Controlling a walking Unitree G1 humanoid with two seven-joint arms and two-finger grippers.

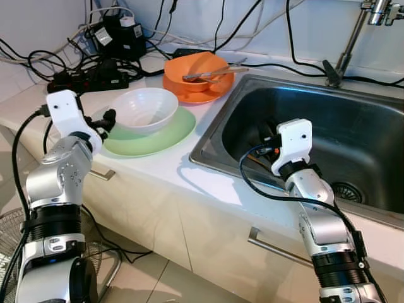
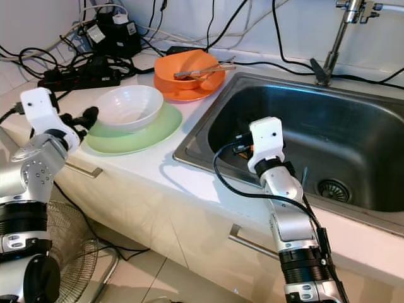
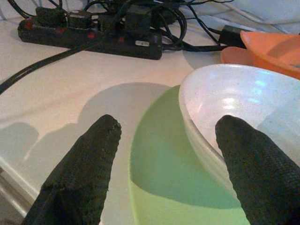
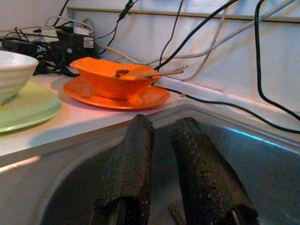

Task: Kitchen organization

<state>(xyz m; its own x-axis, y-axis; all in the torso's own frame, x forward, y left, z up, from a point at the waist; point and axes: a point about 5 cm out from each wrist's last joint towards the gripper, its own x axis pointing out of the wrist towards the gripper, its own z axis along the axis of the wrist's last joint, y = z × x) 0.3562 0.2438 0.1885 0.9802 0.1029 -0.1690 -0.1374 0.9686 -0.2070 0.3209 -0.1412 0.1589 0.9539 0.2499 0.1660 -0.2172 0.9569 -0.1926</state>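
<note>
Left pincer (image 3: 161,173): I see its two black fingers (image 3: 79,173) spread apart, one over the bare table (image 1: 38,104), the other at the rim of the white bowl (image 1: 144,108), gripping nothing. Right pincer (image 4: 161,173): fingers close together, almost parallel with a thin gap, nothing between them, held over the sink (image 1: 353,126) near its left wall.

Items, largest first:

1. Table: white top, drawer handles on its front below.
2. Sink: stainless steel, set into the table at the right, drain (image 1: 346,191) at its bottom, tap (image 1: 353,38) rising behind its far rim.
3. Green plate (image 1: 170,134): pale green, lies on the table just left of the sink.
4. White bowl: stands upright on the green plate, towards its left side; I see nothing inside.
5. Orange plate (image 1: 196,96): behind the green plate, near the sink's far left corner.
6. Orange bowl (image 1: 189,68): sits on the orange plate, with a metal utensil (image 1: 214,72) lying across it, handle pointing towards the sink.
7. Power strip (image 1: 95,77): black, on the table behind the white bowl, amid a tangle of black cables (image 1: 38,60).
8. Fan (image 2: 69,265): wire guard on the floor beside the left arm.
</note>
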